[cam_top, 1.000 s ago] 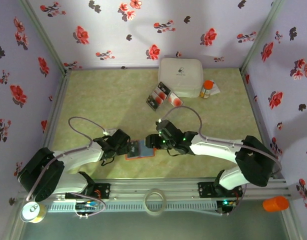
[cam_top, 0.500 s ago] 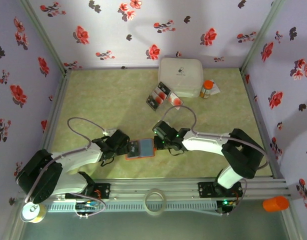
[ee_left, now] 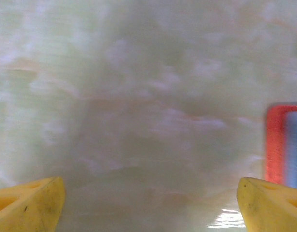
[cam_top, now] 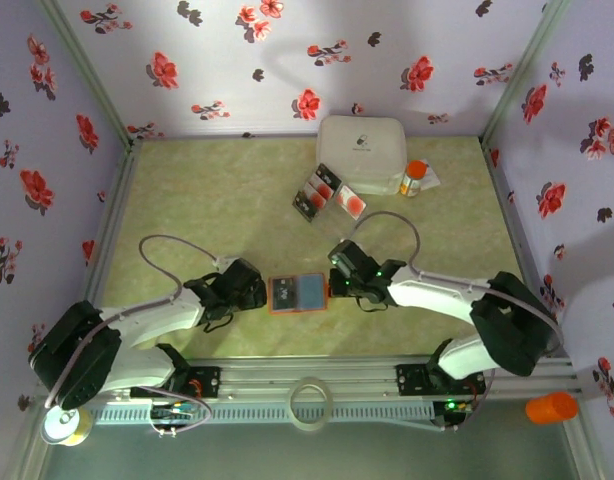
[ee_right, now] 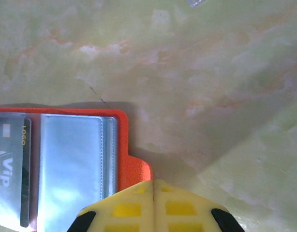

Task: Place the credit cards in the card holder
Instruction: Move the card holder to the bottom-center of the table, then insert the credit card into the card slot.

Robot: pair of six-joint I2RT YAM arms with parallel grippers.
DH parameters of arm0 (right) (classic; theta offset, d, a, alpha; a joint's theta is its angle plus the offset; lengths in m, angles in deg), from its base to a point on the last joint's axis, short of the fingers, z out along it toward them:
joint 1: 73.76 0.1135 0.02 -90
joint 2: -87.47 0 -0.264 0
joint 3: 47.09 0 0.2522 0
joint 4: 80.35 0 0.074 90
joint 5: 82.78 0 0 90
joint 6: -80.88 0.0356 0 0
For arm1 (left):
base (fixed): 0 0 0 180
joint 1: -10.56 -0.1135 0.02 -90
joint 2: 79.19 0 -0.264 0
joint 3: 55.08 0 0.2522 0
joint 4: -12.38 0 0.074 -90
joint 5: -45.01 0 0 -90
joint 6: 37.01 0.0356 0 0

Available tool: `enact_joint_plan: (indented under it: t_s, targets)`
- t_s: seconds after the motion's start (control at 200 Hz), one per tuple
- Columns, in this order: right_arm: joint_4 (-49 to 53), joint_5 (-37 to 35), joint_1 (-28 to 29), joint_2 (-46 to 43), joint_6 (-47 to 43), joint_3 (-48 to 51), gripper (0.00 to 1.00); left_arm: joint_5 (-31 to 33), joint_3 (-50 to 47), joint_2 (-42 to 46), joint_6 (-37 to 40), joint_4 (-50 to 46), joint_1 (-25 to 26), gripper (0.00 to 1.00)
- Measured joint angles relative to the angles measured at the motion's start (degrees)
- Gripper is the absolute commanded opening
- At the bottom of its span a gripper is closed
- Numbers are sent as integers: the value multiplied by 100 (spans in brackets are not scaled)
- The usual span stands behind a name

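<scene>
- The card holder (cam_top: 297,294) lies open and flat on the table (cam_top: 207,200), pockets up, directly between the two grippers. Opened this way, its slots face up for loading.
- The right gripper (ee_right: 153,187) sits at the holder's right edge with its fingers closed tight together. The holder's orange tab (ee_right: 138,170) runs in under the fingertips, so I judge the pinch is on that tab, probably to pin or steer the holder. The contact itself is hidden.
- The left gripper (ee_left: 149,205) hovers just off the holder's left edge, fingers spread wide with nothing but bare table between them. The holder's orange border shows at the side of its wrist view. It seems placed either to brace that side or to be free for fetching.
- The credit cards (cam_top: 319,195) lie well beyond the holder's far side in a loose cluster, black ones beside white ones with red blotches. They sit just beside the near corner of a white box (cam_top: 362,152), well apart from both grippers.
- Inside the holder, a dark card (ee_right: 10,164) marked "Vip" sits in one clear pocket, and the pocket nearer the tab looks empty.
- Loading looks barely begun, since no finger is on the cluster. The next move calls for the left gripper to close in on the holder's left edge and the right to re-grip at its right edge, before any arm lifts a thin card off the flat table, where it could easily slip.
</scene>
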Motion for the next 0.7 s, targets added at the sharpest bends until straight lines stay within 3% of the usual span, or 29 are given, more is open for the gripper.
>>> enact_joint_plan:
  t_s: [0.08, 0.17, 0.26, 0.485, 0.7]
  targets:
    - [68, -2, -24, -155, 9, 103, 26, -114, 96, -149, 28, 170, 90, 93]
    - [225, -28, -57, -304, -13, 111, 30, -184, 225, -354, 55, 286, 162, 93]
    - [367, -20, -66, -573, -20, 103, 27, -205, 328, -511, 81, 348, 216, 93]
    - [417, 356, -68, -774, -52, -168, 0, -103, 369, -535, 92, 315, 256, 93]
    - [-17, 890, 0, -111, 22, -420, 0, 166, 369, -289, 74, 79, 254, 94]
